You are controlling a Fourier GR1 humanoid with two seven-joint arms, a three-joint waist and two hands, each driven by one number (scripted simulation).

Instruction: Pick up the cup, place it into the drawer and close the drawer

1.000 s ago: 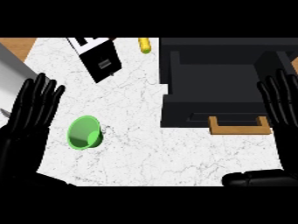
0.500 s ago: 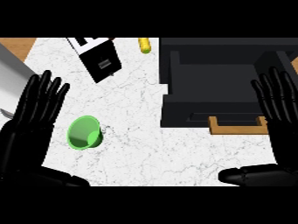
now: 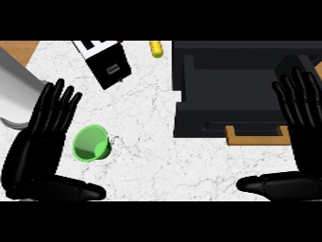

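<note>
The green cup [image 3: 92,142] sits on the white marbled bench [image 3: 153,165] in the left half of the view, its open mouth turned up toward the camera; whether it stands quite upright or leans a little cannot be told. Just beside it, on its left, is the left robot hand [image 3: 41,134] - spread wide, fingers straight and pointing away from the robot, thumb lying out across the bench below the cup - and it holds nothing. Whether the hand's edge touches the cup's rim cannot be told. Well apart from the cup, across a bare stretch of bench, the black drawer [image 3: 226,85] stands pulled open in the upper right, its dark inside showing from above, with a brown handle [image 3: 257,138] jutting from its near front. The right robot hand [image 3: 309,127] shows over the drawer's right side, likewise wide open with straight fingers pointing away and the thumb stretched to the left near the lower edge, holding nothing. Farther out, a black-and-white box [image 3: 107,64] lies at a slant on the bench above the cup, a small yellow thing [image 3: 156,48] lies near the drawer's far left corner, and a tall grey cylinder [image 3: 6,90] stands at the left edge, just beyond the left fingertips.
</note>
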